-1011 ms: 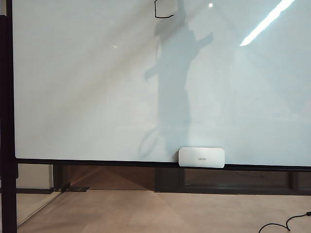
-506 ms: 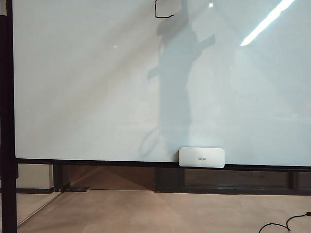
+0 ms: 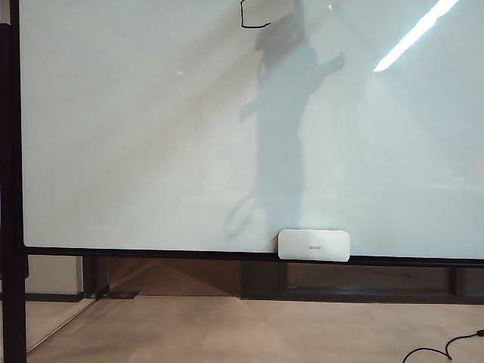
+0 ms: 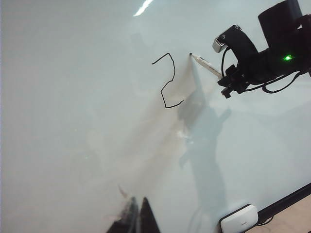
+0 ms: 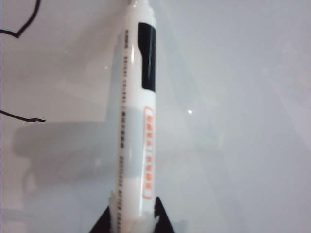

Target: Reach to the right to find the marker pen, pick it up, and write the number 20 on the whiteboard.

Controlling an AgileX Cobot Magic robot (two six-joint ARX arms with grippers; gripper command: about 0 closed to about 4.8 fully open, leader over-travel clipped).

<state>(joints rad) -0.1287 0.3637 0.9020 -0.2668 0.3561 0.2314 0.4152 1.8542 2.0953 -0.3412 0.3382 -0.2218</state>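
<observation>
- While the right gripper point(image 5: 131, 218) clamps the marker pen point(image 5: 137, 121), its tip meets the whiteboard point(image 3: 136, 151) at 2 o'clock of the drawn 2 point(image 4: 166, 80).
- Left gripper point(image 4: 138, 218): jaws shut.

A beige floor point(image 3: 249, 329) is seen below, and a black cable point(image 3: 442, 349) is laid on it at the right. A dark low rail point(image 3: 265, 280) is placed along the wall under the board, with a dark vertical post point(image 3: 10, 189) at the left. A bright strip of ceiling light point(image 3: 414, 34) is reflected at the upper right.
</observation>
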